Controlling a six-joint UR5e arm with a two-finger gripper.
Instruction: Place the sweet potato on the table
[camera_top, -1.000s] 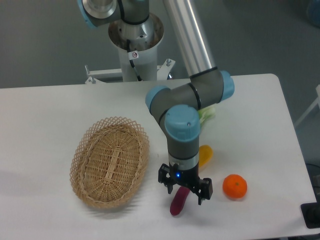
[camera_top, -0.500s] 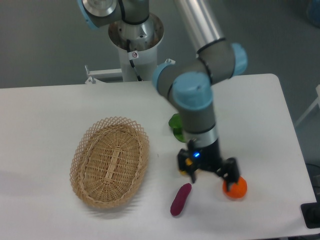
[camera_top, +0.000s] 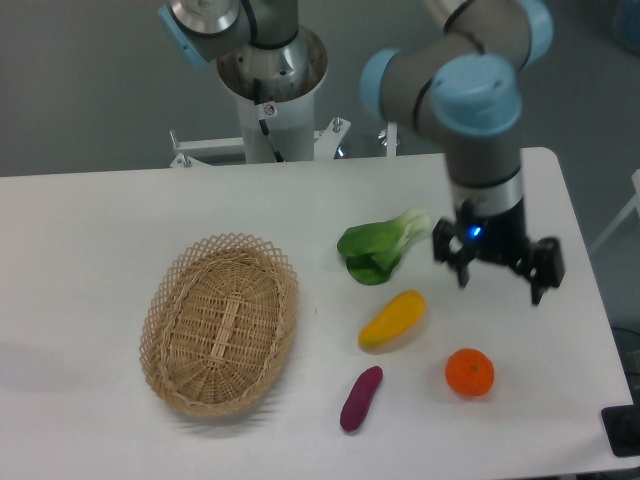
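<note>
The sweet potato (camera_top: 361, 398), small, slender and dark purple, lies on the white table (camera_top: 120, 210) near the front edge, right of the wicker basket. Nothing touches it. My gripper (camera_top: 497, 277) is open and empty, raised over the right side of the table, well up and to the right of the sweet potato and above the orange fruit.
An oval wicker basket (camera_top: 221, 322) sits left of centre, nothing showing inside it. A yellow oblong vegetable (camera_top: 392, 319) lies above the sweet potato. A green leafy vegetable (camera_top: 381, 248) is behind it. A round orange fruit (camera_top: 469, 373) sits at the front right.
The gripper moved away from the sweet potato, which stays on the table. The arm rose and swung right and back, uncovering the yellow vegetable and the leafy green.
</note>
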